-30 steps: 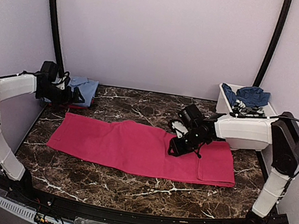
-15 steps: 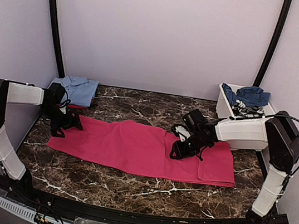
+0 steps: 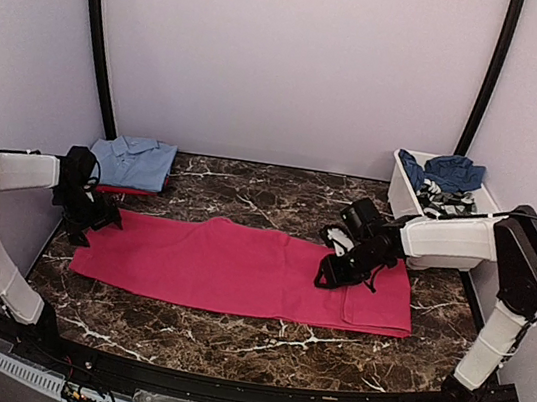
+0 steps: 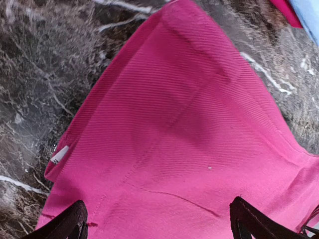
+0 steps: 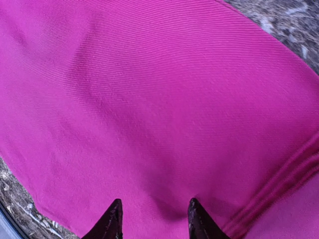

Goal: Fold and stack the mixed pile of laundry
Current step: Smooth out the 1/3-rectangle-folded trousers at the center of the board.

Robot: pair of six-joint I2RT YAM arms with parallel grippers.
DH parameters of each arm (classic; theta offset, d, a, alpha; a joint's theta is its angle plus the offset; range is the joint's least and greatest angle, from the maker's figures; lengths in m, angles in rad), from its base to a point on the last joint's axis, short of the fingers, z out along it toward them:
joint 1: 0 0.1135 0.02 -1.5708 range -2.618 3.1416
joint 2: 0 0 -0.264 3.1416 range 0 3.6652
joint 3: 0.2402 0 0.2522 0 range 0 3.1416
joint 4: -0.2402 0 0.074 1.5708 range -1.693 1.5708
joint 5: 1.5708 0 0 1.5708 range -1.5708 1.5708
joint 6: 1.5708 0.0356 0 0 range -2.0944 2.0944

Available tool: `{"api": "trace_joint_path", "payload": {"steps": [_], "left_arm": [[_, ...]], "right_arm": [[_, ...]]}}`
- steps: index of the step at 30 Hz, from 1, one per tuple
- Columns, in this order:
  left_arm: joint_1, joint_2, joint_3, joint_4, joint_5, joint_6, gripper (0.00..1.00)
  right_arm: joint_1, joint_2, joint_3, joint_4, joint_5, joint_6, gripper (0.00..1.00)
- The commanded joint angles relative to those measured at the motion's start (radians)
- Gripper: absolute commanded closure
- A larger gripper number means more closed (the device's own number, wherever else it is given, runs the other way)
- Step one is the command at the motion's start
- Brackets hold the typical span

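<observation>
The magenta garment (image 3: pixel 238 267) is lying flat across the marble desk (image 3: pixel 249 193), its long axis running left to right. The left end effector (image 4: pixel 158 224) is hovering over its left end with jaws spread wide, gripping nothing. The right end effector (image 5: pixel 153 209) is hovering just over the right portion, fingers partly apart, and it is not pinching cloth. Each arm is sitting nearest its own end, so I'd guess a lengthwise fold is coming.
</observation>
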Motion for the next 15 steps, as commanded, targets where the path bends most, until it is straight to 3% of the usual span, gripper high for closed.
{"api": "trace_joint_path", "payload": {"steps": [1,5,15], "left_arm": [[-0.095,-0.101,0.092,-0.108,-0.112,0.067,0.01],[-0.113,-0.13,0.151,-0.125,-0.131,0.079,0.01],[-0.114,-0.125,0.174,-0.114,-0.19,0.074,0.01]], "right_arm": [[-0.006,-0.147,0.04,-0.134,0.046,0.042,0.53],[-0.005,-0.206,0.081,-0.254,0.152,0.081,0.38],[-0.008,-0.039,0.114,-0.341,0.28,0.159,0.4]]}}
